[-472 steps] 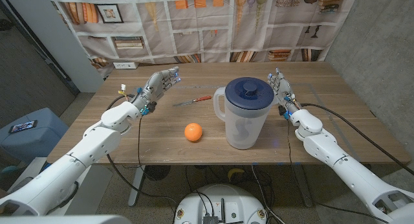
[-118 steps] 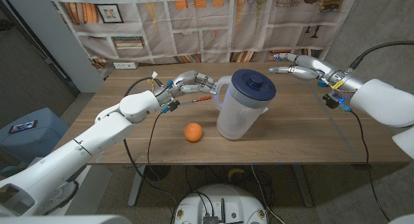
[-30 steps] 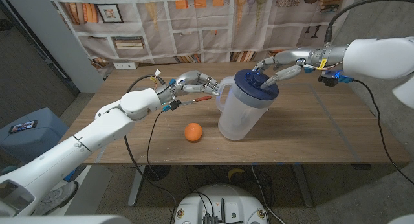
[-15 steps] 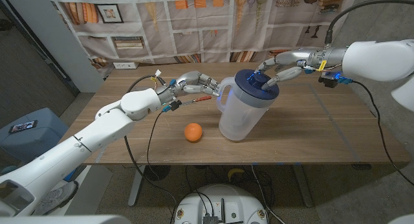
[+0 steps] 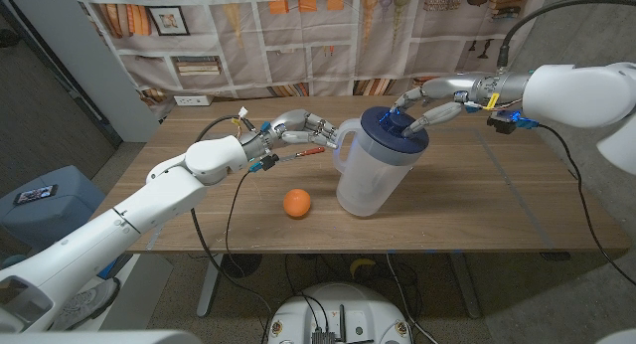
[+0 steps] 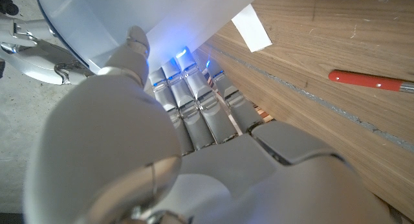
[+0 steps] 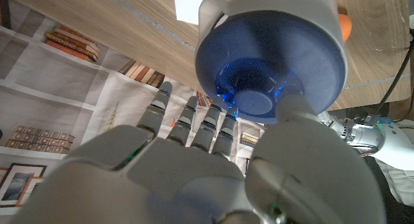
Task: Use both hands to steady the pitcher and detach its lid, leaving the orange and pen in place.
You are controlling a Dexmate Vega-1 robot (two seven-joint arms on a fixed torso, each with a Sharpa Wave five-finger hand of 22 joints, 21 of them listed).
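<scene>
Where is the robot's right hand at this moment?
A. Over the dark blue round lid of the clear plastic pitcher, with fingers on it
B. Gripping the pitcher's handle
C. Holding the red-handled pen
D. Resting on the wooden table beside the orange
A. In the head view the right hand reaches over the dark blue round lid of the clear plastic pitcher, and the right wrist view shows its fingers at the lid's raised centre.

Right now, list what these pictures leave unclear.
- Head view: whether the left hand grips the pitcher handle; too small to tell.
- Right wrist view: the right hand hides its contact with the lid.
- Left wrist view: the pen is cut by the edge.
</scene>
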